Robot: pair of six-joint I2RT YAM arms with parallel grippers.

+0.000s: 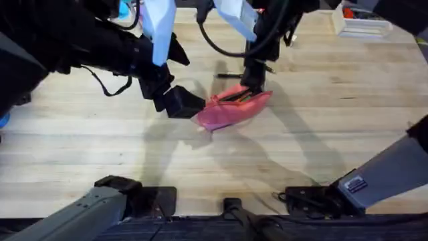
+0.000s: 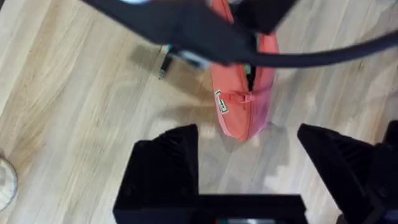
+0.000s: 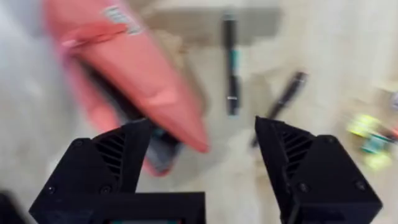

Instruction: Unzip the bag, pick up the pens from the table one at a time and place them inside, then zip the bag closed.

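Soft pink cloth bag (image 1: 233, 109), grainy matt wooden table (image 1: 321, 134)

My desk (image 1: 348, 114) was pale wood, striped with plank grain. The bag (image 1: 231, 110) on it was pink, coral in places, with a small white label near its zipper. One pen (image 3: 231, 62) was black with a teal band; the other pen (image 3: 283, 99) was all black. Both my grippers were black.

Beyond the left claw (image 2: 247, 163), whose black fingers (image 2: 166, 163) stand wide apart, the pink pencil pouch (image 2: 239, 93) lies unzipped on the wooden desk (image 2: 74, 106), a dark pen (image 2: 164, 65) beside it.
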